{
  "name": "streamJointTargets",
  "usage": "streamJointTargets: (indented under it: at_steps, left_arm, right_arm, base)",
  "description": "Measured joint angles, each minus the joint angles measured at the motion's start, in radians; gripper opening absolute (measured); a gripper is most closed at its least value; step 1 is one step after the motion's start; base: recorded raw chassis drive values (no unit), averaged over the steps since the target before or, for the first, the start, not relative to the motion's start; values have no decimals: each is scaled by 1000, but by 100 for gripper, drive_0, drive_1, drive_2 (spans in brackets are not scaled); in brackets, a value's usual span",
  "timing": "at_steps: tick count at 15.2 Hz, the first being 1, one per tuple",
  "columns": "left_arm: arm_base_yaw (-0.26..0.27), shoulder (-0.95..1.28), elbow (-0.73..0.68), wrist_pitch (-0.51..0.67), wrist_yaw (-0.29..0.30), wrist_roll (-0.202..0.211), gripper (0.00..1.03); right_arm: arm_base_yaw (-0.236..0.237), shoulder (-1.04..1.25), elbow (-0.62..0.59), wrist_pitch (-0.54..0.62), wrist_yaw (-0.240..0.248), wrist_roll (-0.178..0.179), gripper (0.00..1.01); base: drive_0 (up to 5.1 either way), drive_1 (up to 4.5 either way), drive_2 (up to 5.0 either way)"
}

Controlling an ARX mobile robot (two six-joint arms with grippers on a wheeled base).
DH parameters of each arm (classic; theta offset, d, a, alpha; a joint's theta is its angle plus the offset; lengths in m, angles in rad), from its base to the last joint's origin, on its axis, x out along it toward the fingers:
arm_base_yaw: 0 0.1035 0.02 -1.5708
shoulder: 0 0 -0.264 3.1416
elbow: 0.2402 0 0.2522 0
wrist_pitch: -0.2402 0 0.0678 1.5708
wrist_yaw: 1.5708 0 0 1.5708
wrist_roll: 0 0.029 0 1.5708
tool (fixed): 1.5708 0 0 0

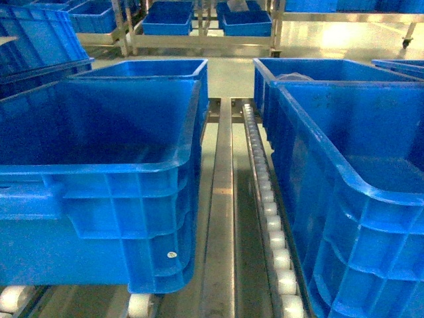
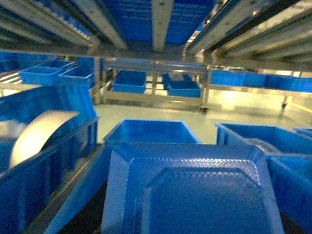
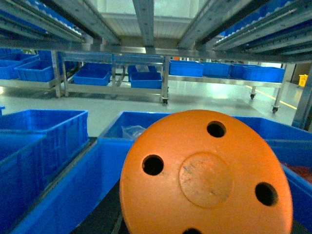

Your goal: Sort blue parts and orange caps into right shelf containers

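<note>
Pincer grips hidden behind round, holed orange cap (image 3: 207,175) and glossy faceted blue part (image 2: 192,190).

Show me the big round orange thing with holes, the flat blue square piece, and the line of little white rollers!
Round orange disc with holes (image 3: 207,178): right wrist view, raised centre.
Flat blue square plastic piece (image 2: 195,190): left wrist view, textured face.
Row of white rollers (image 1: 268,199): head view, mid-row.

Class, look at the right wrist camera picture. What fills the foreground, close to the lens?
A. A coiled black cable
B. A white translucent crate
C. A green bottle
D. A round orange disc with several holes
D: a round orange disc with dark round holes and a raised circle at its centre fills the lower part of the view, in front of blue bins.
</note>
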Motion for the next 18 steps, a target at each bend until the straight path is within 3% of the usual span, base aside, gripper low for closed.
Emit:
streamJointTargets:
  at_steps: [1, 3, 4, 6, 8, 9, 10, 12, 13, 17, 18]
  left_arm:
    - [12, 207, 171, -3, 33, -8, 41]
    - [28, 498, 383, -82, 35, -30, 41]
    - [34, 668, 480, -120, 38, -52, 53]
    - [36, 724, 493, -98, 29, -72, 71]
    - [36, 663, 481, -101, 28, -78, 91]
    - [36, 645, 480, -92, 28, -77, 100]
    - [36, 652, 479, -101, 28, -78, 97]
    - [36, 636, 397, 4, -10, -19, 81]
    - [38, 580, 311, 30, -18, 6, 69]
    - [39, 394, 71, 74, -18, 29, 15]
    - [39, 373, 51, 74, -18, 29, 7]
  right_arm:
    - [-5, 223, 126, 70, -27, 8, 43]
    - [5, 556, 314, 105, -26, 16, 43]
    - [17, 753, 415, 108, 10, 18, 45]
    - [31, 895, 460, 130, 56, 10, 64]
    - [41, 902, 452, 91, 126, -21, 85]
    - [43, 888, 452, 98, 138, -32, 97]
    - [43, 880, 452, 99, 141, -35, 98]
    - [16, 875, 377, 295, 0, 1, 83]
    - [14, 828, 289, 363, -52, 18, 70]
    - [14, 644, 55, 405, -61, 31, 14]
    - [14, 623, 35, 404, -61, 31, 7]
  base:
    - [0, 0, 0]
    - [0, 0, 0]
    - [0, 0, 0]
    - [0, 0, 0]
    - [0, 0, 0]
    - [0, 0, 0]
    - [0, 0, 0]
    - [0, 0, 0]
    - [0, 0, 0]
    - [0, 0, 0]
    - [0, 0, 0]
